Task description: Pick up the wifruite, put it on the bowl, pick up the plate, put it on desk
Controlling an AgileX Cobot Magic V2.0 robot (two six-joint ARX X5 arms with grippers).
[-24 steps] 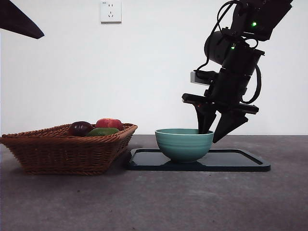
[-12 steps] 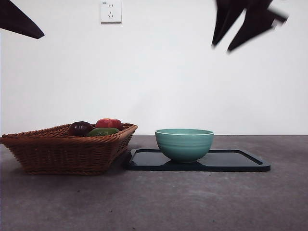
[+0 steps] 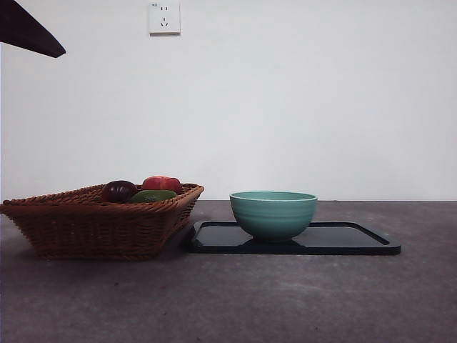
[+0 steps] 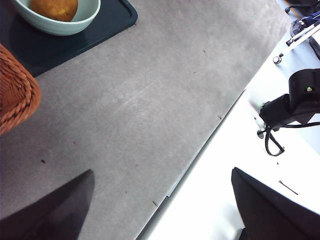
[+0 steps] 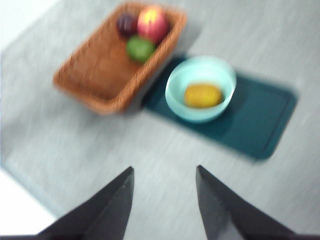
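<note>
Fruit, orange-yellow, does not show in the front view: the teal bowl (image 3: pixel 273 214) hides its inside, standing on the black tray (image 3: pixel 357 240) beside the wicker basket (image 3: pixel 93 225) on the counter (image 3: pixel 228 300). A plum (image 3: pixel 118 191), a red apple (image 3: pixel 162 184) and a green fruit (image 3: pixel 153 195) lie in the basket. A dark arm tip (image 3: pixel 28 32) sits at a top corner.

From the left wrist, the fruit (image 4: pixel 54 8) lies in the bowl; the left tool (image 4: pixel 162 205) hangs wide open and empty over bare counter.

From the right wrist, blurred, the right tool (image 5: pixel 162 197) is high above, parted and empty, with basket, bowl and tray all unobstructed.
</note>
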